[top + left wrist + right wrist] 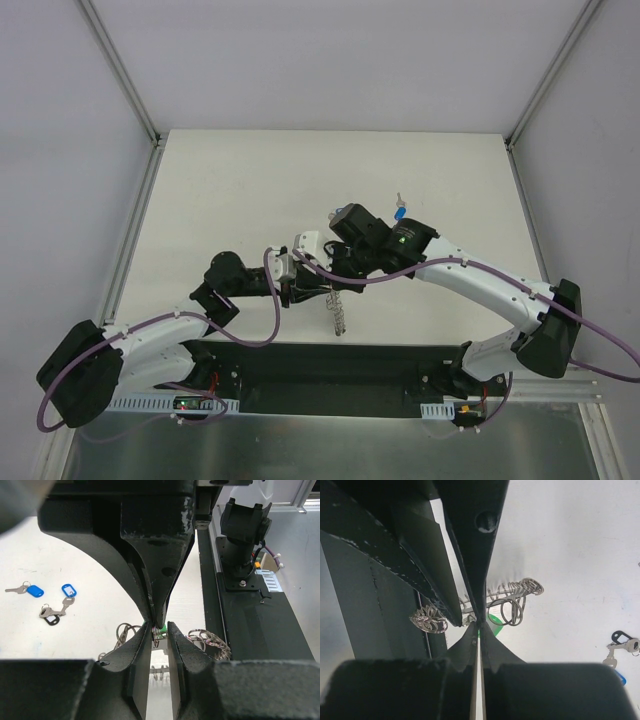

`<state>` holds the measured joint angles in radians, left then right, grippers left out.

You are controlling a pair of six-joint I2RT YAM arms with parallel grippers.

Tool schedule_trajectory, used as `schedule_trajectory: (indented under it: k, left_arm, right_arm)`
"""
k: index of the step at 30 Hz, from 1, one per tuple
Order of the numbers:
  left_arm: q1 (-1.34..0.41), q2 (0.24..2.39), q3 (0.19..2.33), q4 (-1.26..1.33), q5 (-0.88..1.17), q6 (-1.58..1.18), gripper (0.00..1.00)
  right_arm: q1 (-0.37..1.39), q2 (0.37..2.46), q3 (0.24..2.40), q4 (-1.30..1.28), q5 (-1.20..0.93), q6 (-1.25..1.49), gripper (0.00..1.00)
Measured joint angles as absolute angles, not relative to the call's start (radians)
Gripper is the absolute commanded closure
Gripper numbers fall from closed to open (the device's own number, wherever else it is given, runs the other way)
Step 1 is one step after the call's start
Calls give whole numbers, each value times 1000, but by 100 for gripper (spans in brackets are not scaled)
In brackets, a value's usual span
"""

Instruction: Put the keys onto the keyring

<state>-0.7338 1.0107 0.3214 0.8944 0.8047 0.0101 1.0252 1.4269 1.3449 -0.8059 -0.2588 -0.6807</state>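
Observation:
The keyring [338,315] hangs chain-like below where both grippers meet above the table's near edge. My left gripper [300,285] is close to it; in the left wrist view its jaws [159,635] stand narrowly apart by the ring, whose wire loops [209,641] stick out on both sides. My right gripper [335,272] is shut on the keyring and holds it tip to tip against the left jaws; the green tag [161,629] shows between them. The ring's fringe [516,591] lies just beyond my right gripper [479,627].
Loose keys lie on the table: two with blue tags [35,591] [68,590] and one with a dark tag [51,620]. One blue-tagged key [400,211] shows behind the right arm. The black base plate [260,625] and the right arm's base [245,525] lie near.

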Motion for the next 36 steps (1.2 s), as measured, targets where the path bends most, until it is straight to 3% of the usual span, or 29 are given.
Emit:
schedule_trajectory:
  k: [20, 36]
  left_arm:
    - [-747, 1050, 342, 887, 800, 7, 84]
    - [-748, 1032, 271, 959, 639, -35, 76]
  right_arm:
    - [1021, 1392, 1306, -796, -254, -673, 99]
    - [1023, 1359, 1258, -714, -244, -659, 99]
